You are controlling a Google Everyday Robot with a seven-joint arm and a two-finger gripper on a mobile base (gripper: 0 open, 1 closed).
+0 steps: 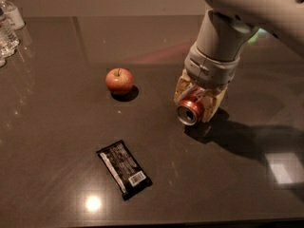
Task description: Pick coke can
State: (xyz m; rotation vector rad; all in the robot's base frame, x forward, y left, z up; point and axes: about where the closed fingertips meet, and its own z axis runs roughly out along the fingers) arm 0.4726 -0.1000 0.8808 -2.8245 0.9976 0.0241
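Observation:
The coke can (189, 111) is a small red can lying on its side, its silver end facing the camera. It sits between the two tan fingers (182, 88) of my gripper (196, 108), right of the table's centre. The gripper points down from the grey arm and is shut on the can. The can looks slightly above the dark tabletop (57, 127), with its shadow just below and to the right. The rest of the can's body is hidden by the fingers.
A round red apple (118, 80) sits on the table to the left of the can. A black wrapped snack bar (124, 169) lies nearer the front. Clear water bottles (6, 27) stand at the far left corner.

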